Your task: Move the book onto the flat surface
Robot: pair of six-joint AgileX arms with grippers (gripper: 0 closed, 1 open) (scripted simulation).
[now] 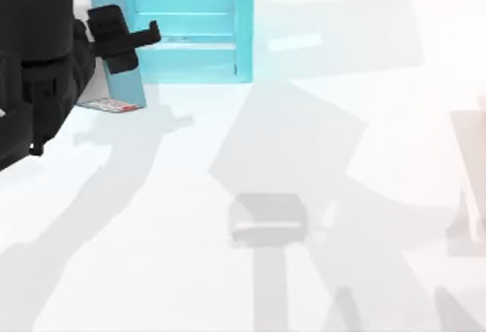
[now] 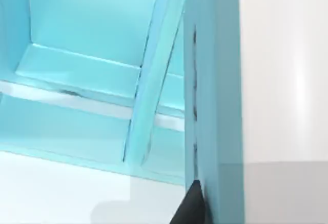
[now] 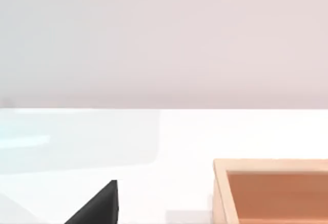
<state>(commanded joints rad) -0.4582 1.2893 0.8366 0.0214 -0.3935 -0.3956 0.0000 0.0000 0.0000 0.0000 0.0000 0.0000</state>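
Left gripper [image 1: 141, 37] sat at the far left corner of the table [image 1: 342, 157], reaching out from the black AgileX arm toward the turquoise shelf unit [image 1: 190, 43], and it was closed on the book [image 1: 125, 85]. The book stood steeply on end, leaning a little, just in front of the shelf unit's left side and overlapping it from above. Its lower end, with pale page edges and a small red mark [image 1: 115, 105], lay close to the white tabletop near the left edge. Whether that end touched the surface could not be told. From the left wrist camera the book [image 2: 220, 80] rose as a tall teal slab with a dark seam down its edge, and one black fingertip [image 2: 192, 206] pressed against its side. The opposite finger was hidden behind the book. Beyond it the shelf unit [image 2: 77, 70] showed its floor and an upright divider. Over at the right side, the right gripper [image 3: 100, 206] hung low above the tabletop near a shallow wooden box [image 3: 271, 193]; whether it was apart or together could not be told.
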